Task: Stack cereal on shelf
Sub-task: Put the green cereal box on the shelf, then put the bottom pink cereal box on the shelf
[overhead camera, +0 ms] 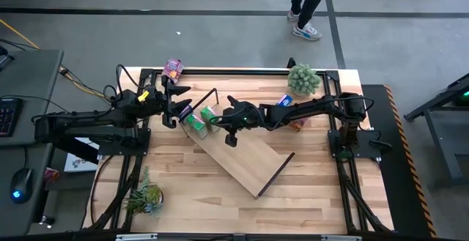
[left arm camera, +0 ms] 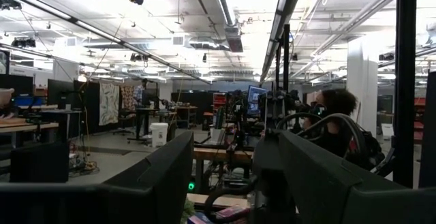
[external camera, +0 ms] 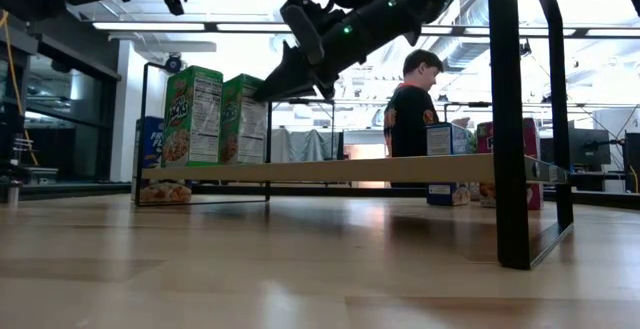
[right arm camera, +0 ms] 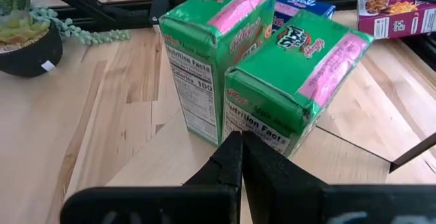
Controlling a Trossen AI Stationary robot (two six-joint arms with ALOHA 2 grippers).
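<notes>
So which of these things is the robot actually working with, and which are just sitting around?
Part of the job:
- two green cardboard cereal boxes
- blue cereal box
- pink cereal box
- long light-wood shelf board

Just lying about:
- round green potted plant
- trailing succulent in a dark pot

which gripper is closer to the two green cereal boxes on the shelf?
Right. The right gripper is shut, right against the green cereal boxes on the shelf; the left gripper hovers open beside them.

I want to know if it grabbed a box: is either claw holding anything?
No. The right claw is shut and empty beside the green cereal boxes; the left claw is open, holding nothing.
</notes>
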